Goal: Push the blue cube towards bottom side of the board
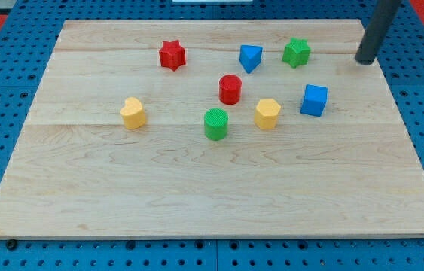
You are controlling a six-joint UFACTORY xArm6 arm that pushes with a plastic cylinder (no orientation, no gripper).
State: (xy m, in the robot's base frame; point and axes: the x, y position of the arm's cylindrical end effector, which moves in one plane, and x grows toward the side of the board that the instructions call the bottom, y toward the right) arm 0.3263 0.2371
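Note:
The blue cube (314,100) sits on the wooden board (212,188) at the view's right of centre. My tip (364,62) is at the board's upper right, above and to the right of the blue cube, apart from it. The rod rises out of the view's top right.
A green star (297,52) and a blue triangular block (250,57) lie near the top. A red star (172,55) is at upper left of centre. A red cylinder (230,89), a green cylinder (216,123), a yellow hexagonal block (267,114) and a yellow block (132,113) lie mid-board.

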